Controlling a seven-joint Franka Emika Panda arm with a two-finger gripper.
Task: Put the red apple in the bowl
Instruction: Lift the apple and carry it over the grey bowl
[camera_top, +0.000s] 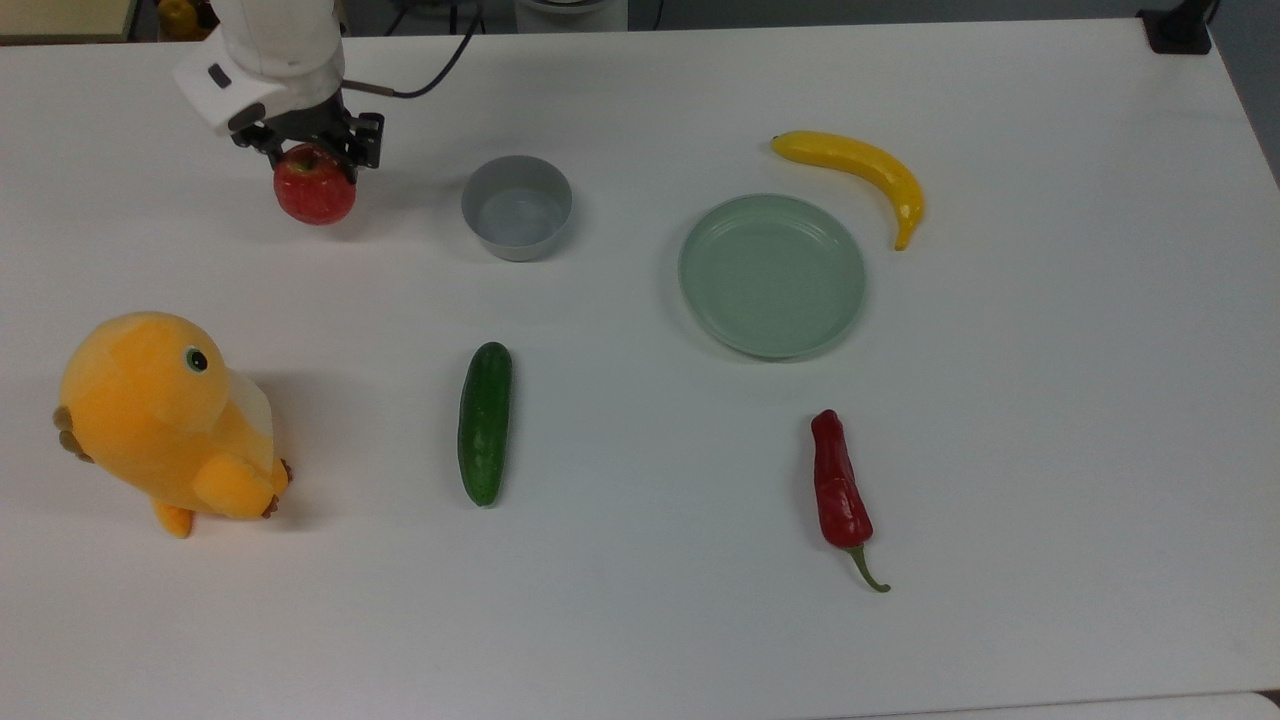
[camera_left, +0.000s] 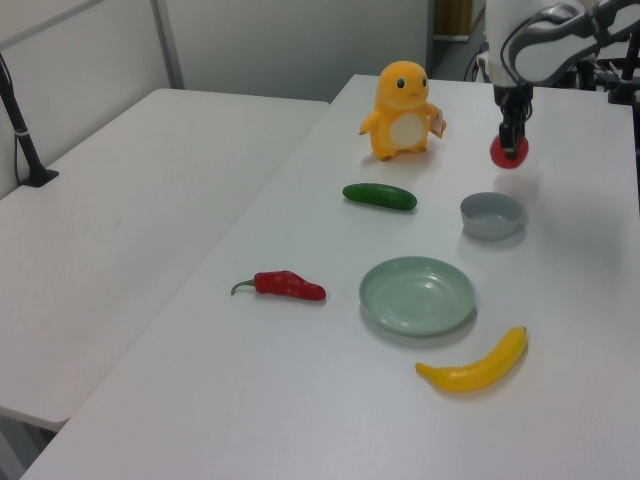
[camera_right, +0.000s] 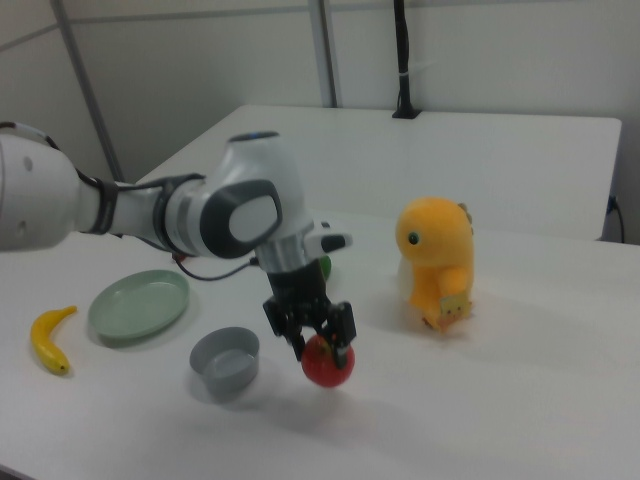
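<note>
Judging from its round, glossy skin, we expect the red apple (camera_top: 314, 190) to be firm, fairly light and a little slippery, so a pinch across its upper half near the stem dimple looks like the sensible hold. That is where we see the gripper (camera_right: 322, 343) now: its two black fingers clamp the fruit from above, one on each side of the top, and the apple hangs beneath them, clear of the white table (camera_top: 1050, 400) in the right view. A round body can roll out of a flat pinch, so we would favour a steady carry.

Taking the bowl (camera_top: 516, 207) as our landmark, the apple hangs to the top view's left of it, near but apart, and above the level of its rim. In the left view the apple (camera_left: 509, 151) shows beyond the bowl (camera_left: 492, 215).

We see a small, round, deep-red fruit with paler yellowish flecks and a dimple on top, clearly narrower than the bowl. The bowl is grey, upright-sided and empty.
</note>
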